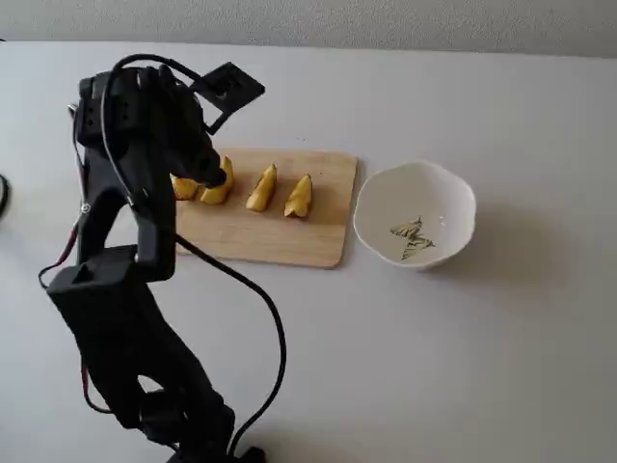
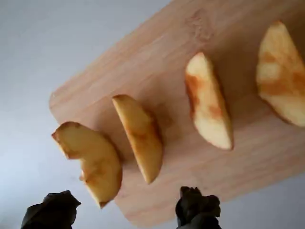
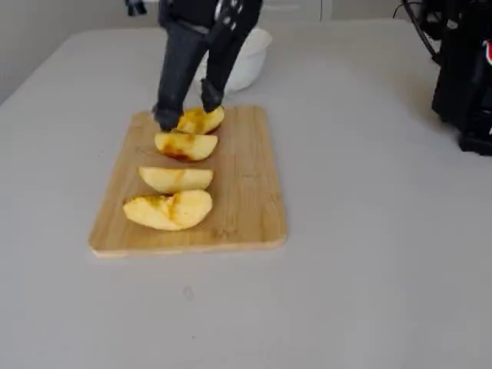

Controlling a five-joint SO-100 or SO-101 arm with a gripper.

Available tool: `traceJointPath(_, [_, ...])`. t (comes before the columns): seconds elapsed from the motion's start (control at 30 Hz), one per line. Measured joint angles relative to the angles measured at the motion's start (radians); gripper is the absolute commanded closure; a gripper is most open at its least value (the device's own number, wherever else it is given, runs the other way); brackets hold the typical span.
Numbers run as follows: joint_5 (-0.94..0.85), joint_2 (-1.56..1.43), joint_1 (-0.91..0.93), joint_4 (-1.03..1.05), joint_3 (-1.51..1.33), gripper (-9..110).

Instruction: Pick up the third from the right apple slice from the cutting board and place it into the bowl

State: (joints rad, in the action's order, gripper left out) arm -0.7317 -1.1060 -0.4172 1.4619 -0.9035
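Here, in a fixed view, black arm (image 1: 125, 289) at left on a pale grey table (image 1: 463, 367), gripper (image 1: 214, 177) spread open above the apple slice (image 1: 216, 188), cutting board (image 1: 270, 236) centre, white bowl (image 1: 415, 227) right, grey wall (image 1: 386, 21) far behind.

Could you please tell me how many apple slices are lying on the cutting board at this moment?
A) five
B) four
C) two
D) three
B: the wrist view shows four slices in a row on the cutting board, and a fixed view also shows four, with the open gripper lowered around the one farthest from the bowl.
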Motion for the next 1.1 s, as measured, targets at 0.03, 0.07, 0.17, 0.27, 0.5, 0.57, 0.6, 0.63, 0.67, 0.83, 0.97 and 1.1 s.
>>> traceJointPath(0.03, [0.0, 0.026, 0.002, -0.003, 0.021, 72])
traceJointPath(0.07, [0.0, 0.055, 0.005, -0.003, 0.043, 72])
traceJointPath(0.17, [0.0, 0.127, 0.012, -0.003, 0.104, 73])
traceJointPath(0.27, [0.002, 0.189, 0.017, 0.012, 0.176, 73])
traceJointPath(0.5, [0.017, 0.471, 0.02, 0.187, 0.675, 73])
traceJointPath(0.57, [0.017, 0.572, 0.021, 0.265, 0.818, 73])
traceJointPath(0.6, [0.018, 0.617, 0.021, 0.276, 0.853, 74])
traceJointPath(0.63, [0.018, 0.653, 0.023, 0.287, 0.876, 74])
traceJointPath(0.67, [0.02, 0.676, 0.025, 0.299, 0.896, 74])
traceJointPath(0.83, [0.028, 0.71, 0.021, 0.31, 0.946, 75])
traceJointPath(0.97, [0.028, 0.729, 0.021, 0.31, 0.956, 78])
traceJointPath(1.1, [0.028, 0.736, 0.012, 0.313, 0.957, 87])
